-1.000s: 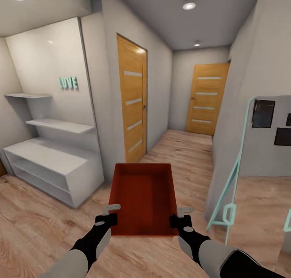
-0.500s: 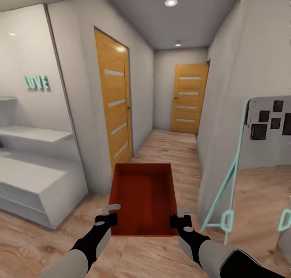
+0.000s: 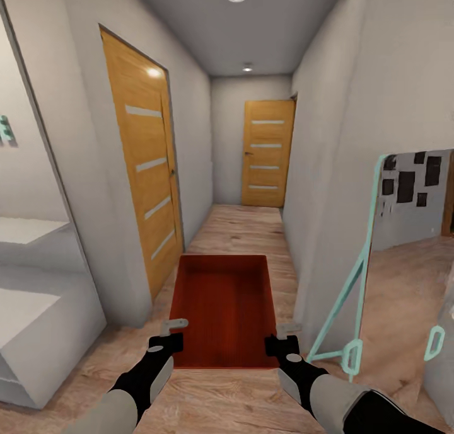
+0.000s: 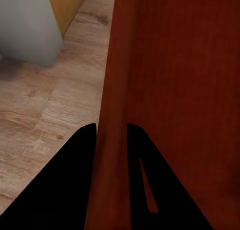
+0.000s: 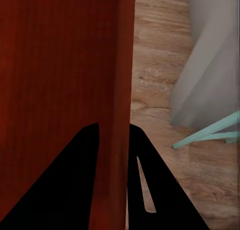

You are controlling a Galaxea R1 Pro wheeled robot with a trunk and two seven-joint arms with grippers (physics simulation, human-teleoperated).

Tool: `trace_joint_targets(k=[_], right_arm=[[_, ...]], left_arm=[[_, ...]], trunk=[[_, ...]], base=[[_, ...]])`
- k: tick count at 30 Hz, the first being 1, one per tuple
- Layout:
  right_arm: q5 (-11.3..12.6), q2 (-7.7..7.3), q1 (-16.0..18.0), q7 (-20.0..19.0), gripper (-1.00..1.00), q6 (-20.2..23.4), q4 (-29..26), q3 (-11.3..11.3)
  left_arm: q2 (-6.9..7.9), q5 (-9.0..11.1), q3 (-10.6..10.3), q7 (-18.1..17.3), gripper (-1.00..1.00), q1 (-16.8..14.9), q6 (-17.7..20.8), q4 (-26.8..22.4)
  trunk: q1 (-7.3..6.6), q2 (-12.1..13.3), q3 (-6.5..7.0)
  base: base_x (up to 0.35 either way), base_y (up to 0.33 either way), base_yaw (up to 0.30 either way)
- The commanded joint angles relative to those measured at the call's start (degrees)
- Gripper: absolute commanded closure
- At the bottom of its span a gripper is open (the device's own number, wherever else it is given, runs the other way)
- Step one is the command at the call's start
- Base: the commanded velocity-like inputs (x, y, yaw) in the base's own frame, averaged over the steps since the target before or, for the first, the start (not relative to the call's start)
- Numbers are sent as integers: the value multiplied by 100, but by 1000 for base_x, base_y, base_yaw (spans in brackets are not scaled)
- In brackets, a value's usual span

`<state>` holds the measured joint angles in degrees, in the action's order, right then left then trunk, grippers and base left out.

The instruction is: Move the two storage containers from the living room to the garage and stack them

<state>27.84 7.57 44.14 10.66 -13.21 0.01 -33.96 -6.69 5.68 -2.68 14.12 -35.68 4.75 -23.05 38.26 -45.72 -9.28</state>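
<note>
One container [image 3: 222, 308] is in play here, an orange-red open bin carried out in front of the robot, level and clear of the wood floor [image 3: 252, 232]. The left gripper [image 3: 168, 339] is clamped on the bin's left wall near its rear corner, and the left wrist view shows one finger either side of that thin wall [image 4: 111, 140]. The right gripper [image 3: 282, 341] is pinched on the right wall [image 5: 120, 115] in the same way. Both holds sit at the near end of the bin, so most of its length hangs forward of the fingers.

Beyond the bin a narrow hallway runs to a far door [image 3: 267, 154]; a second door [image 3: 144, 169] stands to the bin's left, and a mint-framed mirror [image 3: 403, 245] leans just to its right.

This looks like the carrying stage, with the garage not yet in sight. Good carrying here would mean keeping the two arms at a fixed spacing so the thin walls are neither spread nor squeezed, holding the bin level, and steering the base down the middle of the hallway. The likeliest snag, I think, is the mirror's foot [image 3: 350, 357], which sits close beside the right arm.
</note>
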Motion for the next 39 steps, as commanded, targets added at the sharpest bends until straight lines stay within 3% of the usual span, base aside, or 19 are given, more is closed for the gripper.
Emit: trace_joint_targets(k=[1,24,39], right_arm=[[-86,-126,7,7,100,-33,-28,425],[-86,-124,7,7,100,-33,-28,425],[-86,-124,7,7,100,-33,-28,425]], left_arm=[[130,135,363,56,100,-1,35,-7],[126,135,357,56,100,-2,35,-7],[127,135,356,56,100,-1,35,-7]], trunk=[[4,-7,-8],[4,-7,-8],[4,-7,-8]], base=[[323,175,-291],[323,173,-46],[323,98,-216]])
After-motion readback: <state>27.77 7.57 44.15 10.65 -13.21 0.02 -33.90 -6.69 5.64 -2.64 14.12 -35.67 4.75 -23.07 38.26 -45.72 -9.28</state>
